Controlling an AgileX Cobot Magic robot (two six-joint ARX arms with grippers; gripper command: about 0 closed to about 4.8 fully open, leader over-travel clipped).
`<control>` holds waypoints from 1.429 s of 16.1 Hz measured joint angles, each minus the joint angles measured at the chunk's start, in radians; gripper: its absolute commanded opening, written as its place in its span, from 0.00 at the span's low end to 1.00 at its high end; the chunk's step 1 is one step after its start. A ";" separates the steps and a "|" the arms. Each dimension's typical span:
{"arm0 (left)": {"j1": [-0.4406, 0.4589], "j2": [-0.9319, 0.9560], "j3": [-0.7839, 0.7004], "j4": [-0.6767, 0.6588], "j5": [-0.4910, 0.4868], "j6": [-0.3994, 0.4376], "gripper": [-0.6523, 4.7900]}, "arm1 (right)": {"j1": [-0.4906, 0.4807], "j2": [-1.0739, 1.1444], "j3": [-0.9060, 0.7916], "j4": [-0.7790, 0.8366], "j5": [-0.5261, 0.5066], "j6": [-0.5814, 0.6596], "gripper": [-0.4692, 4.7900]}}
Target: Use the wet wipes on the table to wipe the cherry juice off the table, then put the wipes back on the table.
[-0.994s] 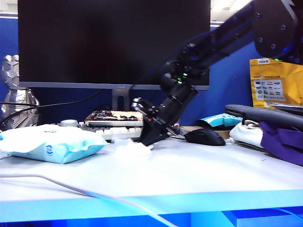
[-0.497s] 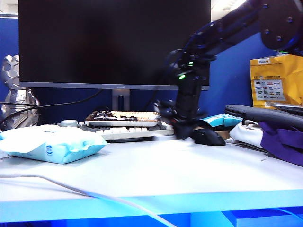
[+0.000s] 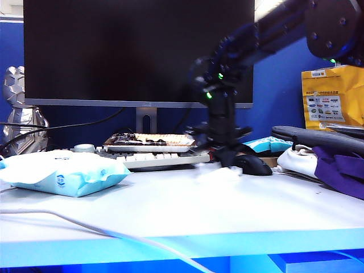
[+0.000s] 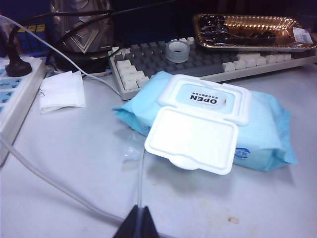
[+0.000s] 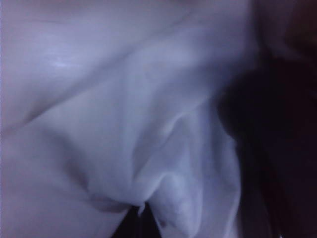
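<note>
The wet wipes [image 3: 219,173], one crumpled white sheet, lie pressed on the white table [image 3: 227,210] just left of the black mouse. My right gripper [image 3: 223,164] points down onto the sheet and is shut on it. In the right wrist view the white folds [image 5: 124,124] fill the picture, bunched at the closed tips of the right gripper [image 5: 141,218]. No cherry juice shows by the wipe; a small reddish speck [image 4: 232,219] marks the table [image 4: 74,163] near the pack. My left gripper [image 4: 140,214] hovers low over the table, shut, with a thin white cable under its tips.
A light-blue wipe pack [image 3: 62,170] with its lid open [image 4: 190,141] lies at the left. Keyboard [image 3: 153,158], cherry tray [image 3: 148,139] and monitor [image 3: 136,51] stand behind. The mouse [image 3: 250,165] and purple cloth [image 3: 335,170] are at the right. A cable [image 3: 85,227] crosses the front.
My right gripper has swept the wipe across the table from the middle toward the mouse at the right, and its wrist has turned upright. The left arm has not moved.
</note>
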 measured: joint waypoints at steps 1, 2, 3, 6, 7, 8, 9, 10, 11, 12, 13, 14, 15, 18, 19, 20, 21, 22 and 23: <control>0.000 0.000 0.000 0.000 0.000 0.000 0.11 | -0.004 -0.001 0.000 0.002 -0.066 -0.006 0.09; 0.000 0.000 0.000 0.000 0.000 0.000 0.11 | -0.011 -0.002 0.000 0.002 -0.135 -0.009 0.09; 0.000 0.000 0.000 0.000 0.000 0.000 0.11 | -0.017 -0.004 0.000 0.002 -0.311 -0.016 0.09; 0.000 0.000 0.000 0.000 0.000 0.000 0.11 | 0.024 0.018 -0.010 -0.074 -0.767 -0.051 0.09; 0.000 0.000 0.000 0.000 0.000 0.000 0.11 | 0.034 0.011 -0.007 -0.087 -0.694 -0.051 0.09; 0.000 0.000 0.000 0.000 0.000 0.000 0.11 | 0.041 0.006 -0.005 -0.086 -0.616 -0.047 0.09; 0.000 0.000 0.000 0.000 0.000 0.000 0.11 | 0.047 -0.006 0.001 -0.045 -0.318 -0.024 0.09; 0.000 0.000 0.000 0.000 0.000 0.000 0.11 | 0.039 -0.003 0.000 0.004 -0.137 -0.011 0.09; 0.000 0.000 0.000 0.000 0.000 0.000 0.11 | 0.028 0.003 -0.001 0.038 -0.011 -0.003 0.09; 0.000 0.000 0.000 0.000 0.000 0.000 0.11 | 0.027 0.005 -0.001 0.045 0.000 -0.004 0.09; 0.000 0.000 0.000 0.000 0.000 0.000 0.11 | 0.024 0.005 0.000 0.046 -0.043 -0.006 0.09; 0.000 0.000 0.000 0.000 0.000 0.000 0.11 | 0.010 0.001 0.000 0.035 -0.200 -0.009 0.09; 0.000 0.000 0.000 0.000 0.000 0.000 0.11 | 0.007 -0.001 0.000 0.023 -0.377 -0.017 0.09; 0.000 0.000 0.000 0.000 0.000 0.000 0.11 | 0.032 0.021 -0.014 -0.075 -0.807 -0.035 0.09; 0.000 0.000 0.000 0.000 0.000 0.000 0.11 | 0.037 0.015 -0.011 -0.076 -0.707 -0.031 0.09; 0.000 0.000 0.000 0.000 0.000 0.000 0.11 | 0.045 0.000 -0.001 -0.052 -0.518 -0.027 0.09; 0.000 0.000 0.000 0.000 0.000 0.000 0.11 | 0.040 -0.002 0.000 0.013 -0.313 -0.019 0.09; 0.000 0.000 0.000 0.000 0.000 0.000 0.11 | 0.034 0.000 0.000 0.060 -0.190 -0.016 0.09; 0.000 0.000 0.000 0.000 0.000 0.000 0.11 | 0.024 0.008 -0.003 0.109 -0.071 -0.016 0.09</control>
